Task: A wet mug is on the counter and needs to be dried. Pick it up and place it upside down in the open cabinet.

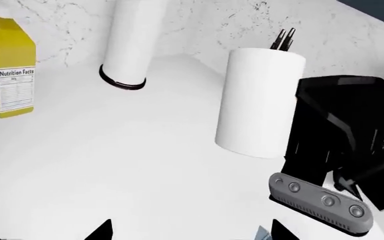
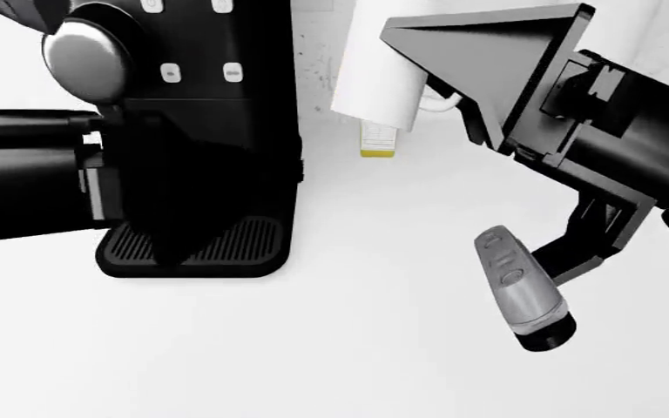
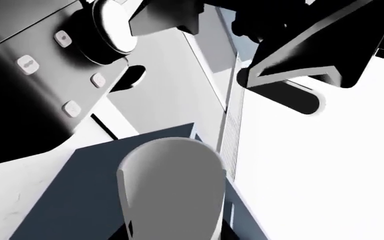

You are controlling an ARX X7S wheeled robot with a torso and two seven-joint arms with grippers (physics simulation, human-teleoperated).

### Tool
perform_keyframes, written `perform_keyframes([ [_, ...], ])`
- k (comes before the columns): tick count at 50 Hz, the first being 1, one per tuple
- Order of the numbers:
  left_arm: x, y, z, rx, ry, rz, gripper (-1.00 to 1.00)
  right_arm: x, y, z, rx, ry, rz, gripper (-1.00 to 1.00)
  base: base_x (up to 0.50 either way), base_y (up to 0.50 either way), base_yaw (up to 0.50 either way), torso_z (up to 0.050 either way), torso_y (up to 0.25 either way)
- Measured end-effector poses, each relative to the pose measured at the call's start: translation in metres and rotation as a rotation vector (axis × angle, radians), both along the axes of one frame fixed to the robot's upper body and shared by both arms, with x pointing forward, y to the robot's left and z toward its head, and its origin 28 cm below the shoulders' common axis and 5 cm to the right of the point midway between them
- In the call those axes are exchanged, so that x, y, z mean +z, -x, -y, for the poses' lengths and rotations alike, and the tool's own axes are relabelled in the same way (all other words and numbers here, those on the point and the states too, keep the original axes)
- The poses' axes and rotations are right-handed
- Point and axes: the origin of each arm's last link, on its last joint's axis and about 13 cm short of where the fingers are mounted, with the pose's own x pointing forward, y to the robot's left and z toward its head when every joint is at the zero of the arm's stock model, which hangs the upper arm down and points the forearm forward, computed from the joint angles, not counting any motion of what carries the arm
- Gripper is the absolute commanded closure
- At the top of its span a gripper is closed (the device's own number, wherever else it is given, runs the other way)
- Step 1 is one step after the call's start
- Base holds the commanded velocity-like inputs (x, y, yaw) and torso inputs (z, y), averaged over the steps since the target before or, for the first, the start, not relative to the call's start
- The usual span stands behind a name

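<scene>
While one mug (image 1: 260, 102) hangs clamped in the right gripper (image 1: 292, 100), the left gripper's state cannot be told.

Head view looks steeply down on counter (image 2: 347, 348); left wrist shares it; right wrist close, tilted upward.

Bright, even light floods every view. The worktop (image 2: 347, 348) blows out nearly pure white with only faint, soft shadows. The black coffee machine (image 2: 195, 157) crushes to flat dark. Edges stay crisp, with no blur or bending.
</scene>
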Motion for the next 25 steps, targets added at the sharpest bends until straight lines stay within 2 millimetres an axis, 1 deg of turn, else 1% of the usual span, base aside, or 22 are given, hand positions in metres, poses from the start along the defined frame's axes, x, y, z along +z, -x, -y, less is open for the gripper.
perform_keyframes([
  [13, 0.005, -0.003, 0.016, -0.118, 0.018, 0.017, -1.00, -0.005, -0.005, -0.002, 0.023, -0.001, -0.008, 1.00, 0.00, 0.00, 0.00, 0.000, 0.000],
  [25, 0.007, -0.007, 0.025, -0.165, 0.016, 0.027, -1.00, -0.011, -0.007, -0.005, 0.041, -0.005, -0.026, 1.00, 0.00, 0.00, 0.00, 0.000, 0.001],
])
